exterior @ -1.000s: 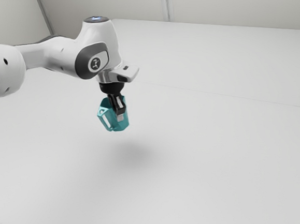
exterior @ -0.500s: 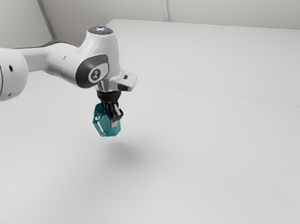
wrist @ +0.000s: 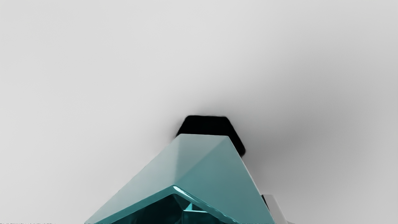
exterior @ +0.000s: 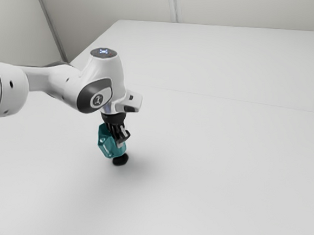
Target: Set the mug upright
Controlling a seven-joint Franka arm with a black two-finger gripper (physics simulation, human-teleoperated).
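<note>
Leaning, the smooth, faceted teal mug gleams.

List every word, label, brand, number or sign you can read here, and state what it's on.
Legible text: none.
Dark mark on the pale round disc of the white robot arm: too small to read.
Lit marks on the dark round cap: too small to read.
Faceted teal mug: no lettering on its visible faces.

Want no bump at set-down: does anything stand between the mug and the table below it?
Nothing visible does: beneath the held mug, the table shows a black patch that looks like the mug's shadow, not an object.
</note>
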